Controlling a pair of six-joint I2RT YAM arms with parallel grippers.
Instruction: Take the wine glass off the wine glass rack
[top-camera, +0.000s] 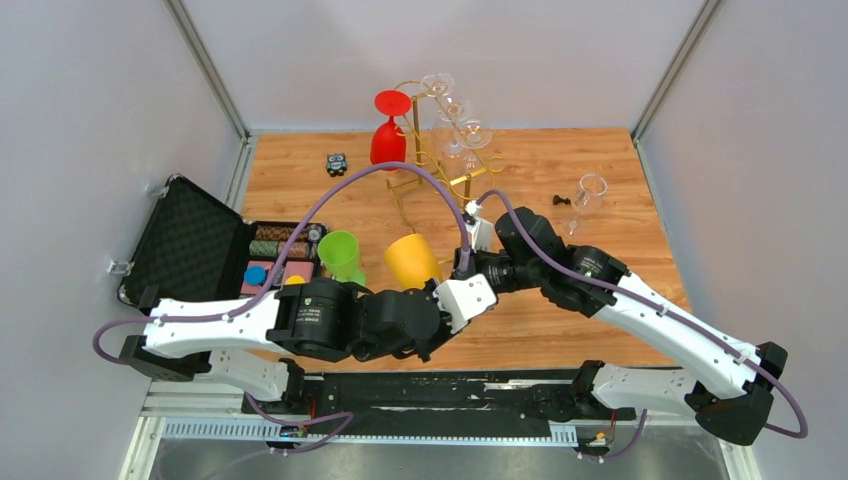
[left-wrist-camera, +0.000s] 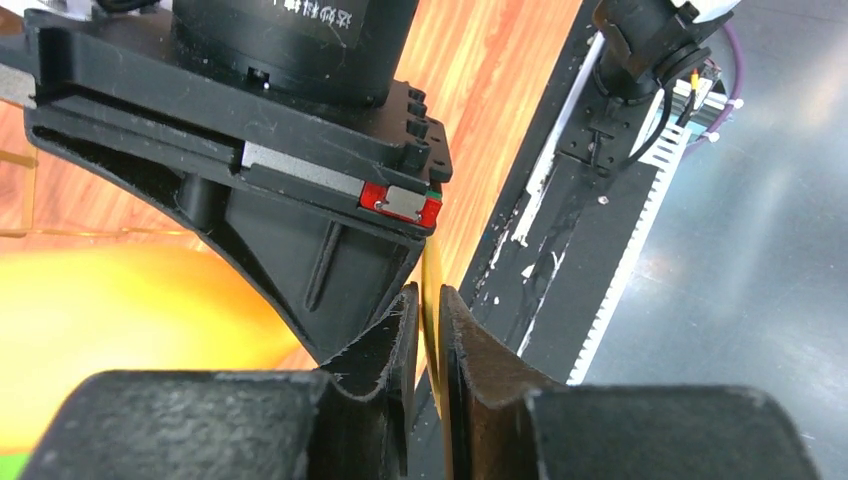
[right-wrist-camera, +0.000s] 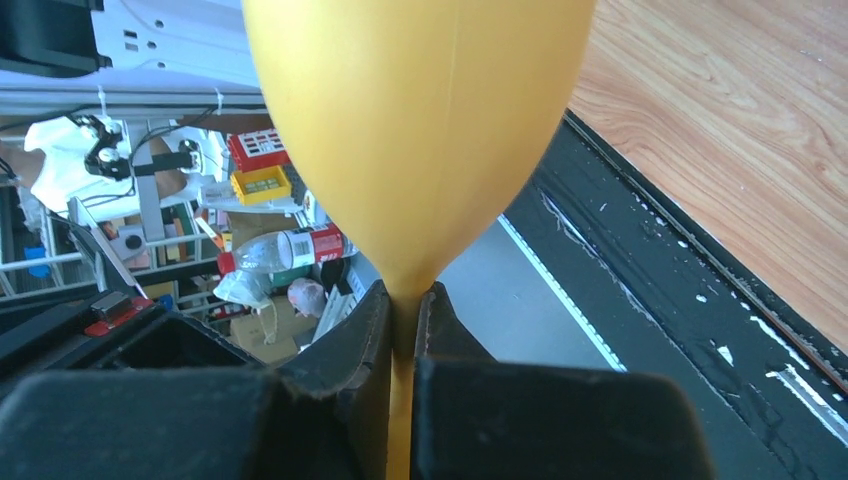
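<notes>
A yellow wine glass (top-camera: 412, 262) hangs on its side over the table's near middle, between my two grippers. In the right wrist view its bowl (right-wrist-camera: 420, 130) fills the top, and my right gripper (right-wrist-camera: 403, 295) is shut on the stem just under the bowl. My left gripper (left-wrist-camera: 428, 300) has its jaws drawn in narrowly on the thin yellow edge of the glass's foot (left-wrist-camera: 433, 290). From above, both grippers meet just right of the bowl, left gripper over right gripper. The gold wine glass rack (top-camera: 432, 150) stands at the back.
A red wine glass (top-camera: 388, 135) and clear glasses (top-camera: 452, 112) hang on the rack. Another clear glass (top-camera: 588, 195) stands at the right back. A green cup (top-camera: 340, 255) and an open black case (top-camera: 190, 245) are at the left. A small toy (top-camera: 336, 163) sits near the back.
</notes>
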